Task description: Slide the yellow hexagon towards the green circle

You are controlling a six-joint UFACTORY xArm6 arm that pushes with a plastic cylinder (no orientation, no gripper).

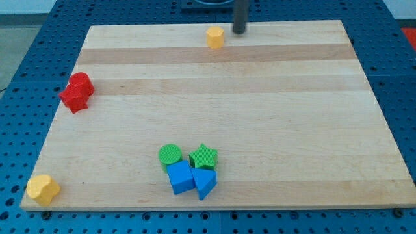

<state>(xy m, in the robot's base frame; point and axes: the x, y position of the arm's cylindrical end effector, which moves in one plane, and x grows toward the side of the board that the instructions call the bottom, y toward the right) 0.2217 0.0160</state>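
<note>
The yellow hexagon [215, 37] sits near the view's top edge of the wooden board [273, 110], a little left of centre. My tip [239, 30] is just to the hexagon's right and slightly above it, a small gap apart. The green circle [170, 155] lies near the view's bottom, left of centre, far below the hexagon. It touches a blue cube [181, 177].
A green star [204, 156] and a blue triangle [205, 183] crowd the green circle's right side. Two red blocks [77, 92] sit together at the left edge. A yellow heart-like block [43, 189] is at the bottom left corner.
</note>
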